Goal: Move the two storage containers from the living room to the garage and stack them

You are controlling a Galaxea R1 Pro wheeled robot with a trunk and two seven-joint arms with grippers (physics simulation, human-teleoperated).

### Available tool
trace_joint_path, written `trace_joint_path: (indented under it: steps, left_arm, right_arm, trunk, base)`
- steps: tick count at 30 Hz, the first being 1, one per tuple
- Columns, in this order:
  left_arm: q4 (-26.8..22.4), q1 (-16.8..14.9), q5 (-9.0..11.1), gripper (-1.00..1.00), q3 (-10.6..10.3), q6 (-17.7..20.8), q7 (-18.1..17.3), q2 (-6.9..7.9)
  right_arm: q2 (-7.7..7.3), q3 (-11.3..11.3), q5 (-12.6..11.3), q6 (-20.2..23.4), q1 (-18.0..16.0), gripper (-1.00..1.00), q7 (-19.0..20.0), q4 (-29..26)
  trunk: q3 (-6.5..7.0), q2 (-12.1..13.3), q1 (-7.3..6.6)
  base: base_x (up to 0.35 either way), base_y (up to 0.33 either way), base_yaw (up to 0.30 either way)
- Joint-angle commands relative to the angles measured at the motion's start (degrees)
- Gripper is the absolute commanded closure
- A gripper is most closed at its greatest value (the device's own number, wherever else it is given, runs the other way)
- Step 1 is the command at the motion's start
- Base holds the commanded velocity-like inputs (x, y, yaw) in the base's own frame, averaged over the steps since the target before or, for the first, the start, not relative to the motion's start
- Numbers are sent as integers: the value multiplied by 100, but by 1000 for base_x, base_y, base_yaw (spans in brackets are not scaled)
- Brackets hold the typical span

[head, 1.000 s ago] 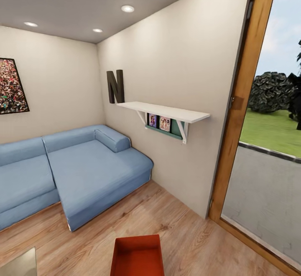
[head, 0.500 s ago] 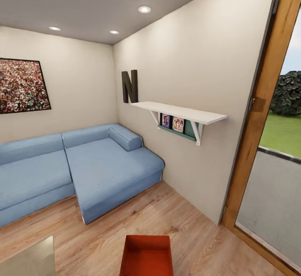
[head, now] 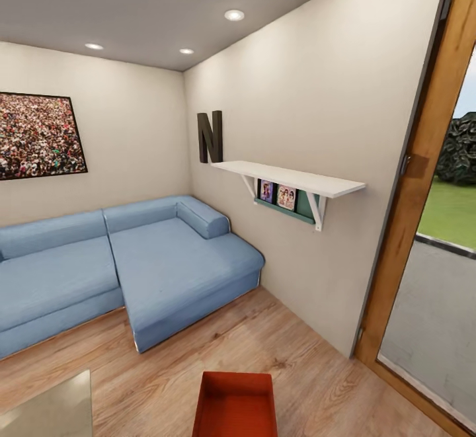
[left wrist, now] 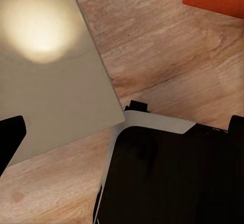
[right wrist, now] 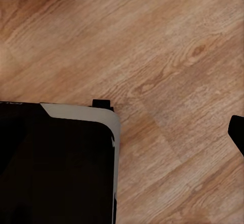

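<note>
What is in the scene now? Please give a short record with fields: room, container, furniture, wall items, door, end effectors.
room: living room, light wood plank floor
container: one orange-red storage container on the planks, empty, lower part cut by the picture edge
furniture: blue corner sofa; pale glossy table top
wall items: white shelf, dark letter N, framed crowd picture
door: wood-framed glass door
end effectors: open or shut cannot be told

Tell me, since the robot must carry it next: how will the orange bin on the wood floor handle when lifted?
The bin looks like rigid plastic, so probably stiff. It appears empty and low-walled, so likely light and unlikely to tip. Its smooth walls may slip between the fingers, so gripping the rim seems safer.
</note>
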Motion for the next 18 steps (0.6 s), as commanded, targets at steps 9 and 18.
trace_joint_path:
  steps: [9,18]
  left_arm:
    - [5,2,41,-100,-18,-19,7,-1]
    - [5,1,41,-100,-18,-19,7,-1]
  right_arm:
    - [1,33,2,-47,-5,-100,-17,16]
    - [1,22,-4,-47,-5,-100,-20,16]
  trunk:
    - [-2,-4,2]
    - [-2,-4,2]
  base:
    - [0,0,0]
    - [0,0,0]
